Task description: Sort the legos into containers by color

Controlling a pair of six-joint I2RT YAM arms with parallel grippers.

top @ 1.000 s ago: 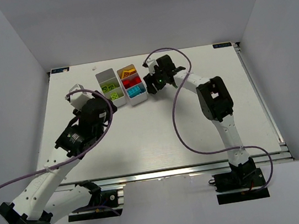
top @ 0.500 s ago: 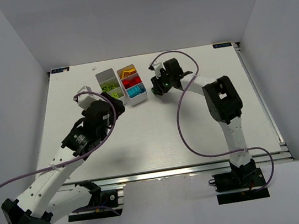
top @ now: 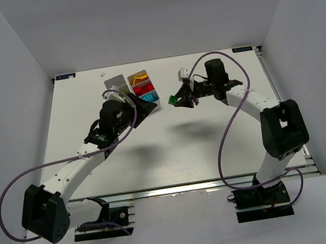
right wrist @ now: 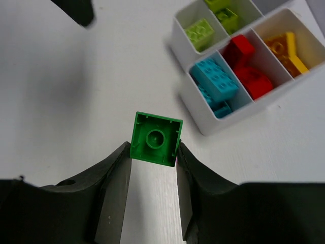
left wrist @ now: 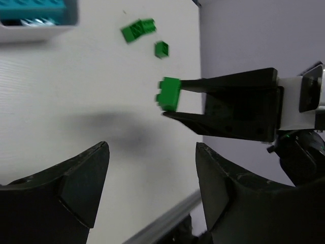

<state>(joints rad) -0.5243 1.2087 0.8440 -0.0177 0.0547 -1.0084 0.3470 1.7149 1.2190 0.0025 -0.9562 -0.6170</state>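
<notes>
Green lego (right wrist: 155,138) pinched in right gripper (right wrist: 152,150)

Square dark green plastic brick (right wrist: 155,139) between matt black fingers (right wrist: 114,190): smooth, faintly glossy. White plastic tray (right wrist: 199,119) ahead: apparently satin.

A white table (top: 155,153) is seen; two white trays (right wrist: 228,121) (side by side) are set far centre-left, with loose dark green bricks (left wrist: 137,29) scattered far to the right of them.
</notes>
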